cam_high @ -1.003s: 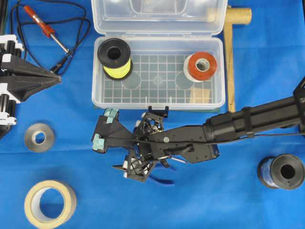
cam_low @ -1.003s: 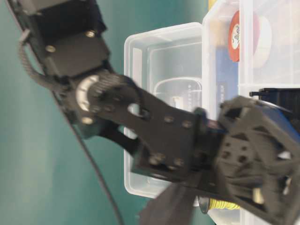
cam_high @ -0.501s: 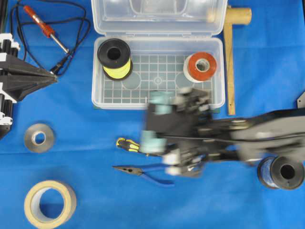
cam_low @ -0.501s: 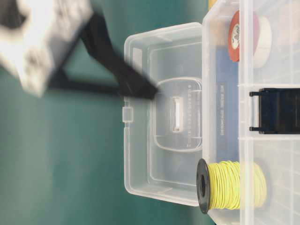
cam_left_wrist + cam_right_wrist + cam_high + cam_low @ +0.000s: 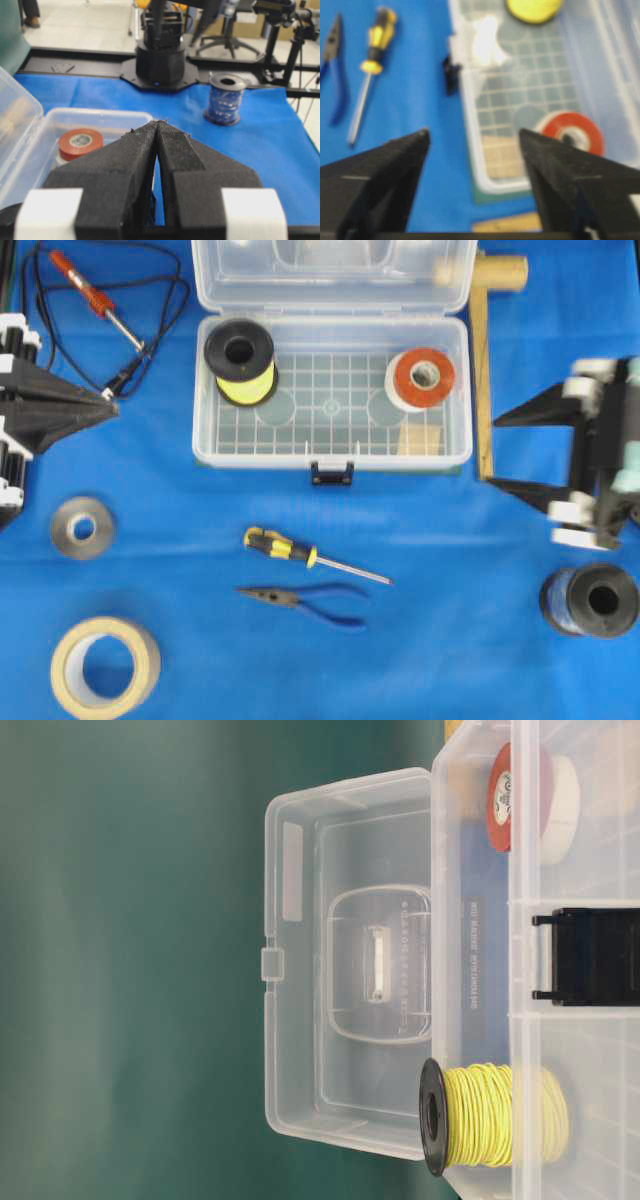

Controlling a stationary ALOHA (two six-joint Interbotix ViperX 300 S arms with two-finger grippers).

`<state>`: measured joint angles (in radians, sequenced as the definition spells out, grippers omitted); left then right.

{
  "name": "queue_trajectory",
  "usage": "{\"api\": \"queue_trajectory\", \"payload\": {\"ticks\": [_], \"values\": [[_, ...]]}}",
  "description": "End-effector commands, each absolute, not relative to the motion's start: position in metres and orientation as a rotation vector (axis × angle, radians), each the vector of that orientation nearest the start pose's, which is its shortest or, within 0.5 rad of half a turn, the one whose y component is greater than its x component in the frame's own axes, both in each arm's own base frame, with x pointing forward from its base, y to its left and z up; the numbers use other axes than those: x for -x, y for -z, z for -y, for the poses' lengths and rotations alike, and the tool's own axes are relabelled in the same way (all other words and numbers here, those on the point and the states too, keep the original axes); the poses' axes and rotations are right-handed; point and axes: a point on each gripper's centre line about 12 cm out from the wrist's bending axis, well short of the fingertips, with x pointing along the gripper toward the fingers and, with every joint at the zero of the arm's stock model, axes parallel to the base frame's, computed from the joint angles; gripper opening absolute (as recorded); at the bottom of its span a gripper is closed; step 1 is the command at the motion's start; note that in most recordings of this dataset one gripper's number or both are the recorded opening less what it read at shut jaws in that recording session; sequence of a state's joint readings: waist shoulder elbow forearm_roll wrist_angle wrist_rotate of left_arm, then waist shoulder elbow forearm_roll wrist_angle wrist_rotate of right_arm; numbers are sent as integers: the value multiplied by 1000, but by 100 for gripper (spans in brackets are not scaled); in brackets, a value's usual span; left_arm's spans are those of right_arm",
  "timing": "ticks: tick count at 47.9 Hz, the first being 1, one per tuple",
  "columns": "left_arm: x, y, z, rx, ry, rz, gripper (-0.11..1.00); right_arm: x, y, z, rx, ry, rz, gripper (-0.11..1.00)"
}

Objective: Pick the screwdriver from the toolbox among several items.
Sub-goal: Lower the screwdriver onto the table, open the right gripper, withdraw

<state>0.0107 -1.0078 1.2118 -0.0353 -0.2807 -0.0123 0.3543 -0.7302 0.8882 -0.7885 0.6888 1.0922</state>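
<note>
The screwdriver with its yellow-and-black handle lies on the blue cloth in front of the toolbox, just above the blue-handled pliers; it also shows in the right wrist view. The open clear toolbox holds a black spool of yellow wire, a red-orange tape roll and a small tan block. My right gripper is open and empty at the right, apart from the toolbox. My left gripper is shut and empty at the far left.
A red-handled soldering iron with black cord lies at back left. A grey ring and a beige tape roll lie at front left. A dark spool stands at front right. A wooden mallet lies right of the toolbox.
My right gripper has pulled back from the middle to the far right, open and empty. The screwdriver stays on the cloth by the pliers. The left arm has not moved.
</note>
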Motion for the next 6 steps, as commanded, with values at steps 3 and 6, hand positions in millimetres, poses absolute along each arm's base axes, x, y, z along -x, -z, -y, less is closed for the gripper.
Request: {"api": "queue_trajectory", "payload": {"ticks": [3, 6], "values": [[-191, -288, -2, 48, -11, 81, 0, -201, -264, -18, -160, 218, -518, 72], [-191, -287, -1, 46, -10, 78, 0, -193, -256, -15, -163, 209, -500, 72]]}}
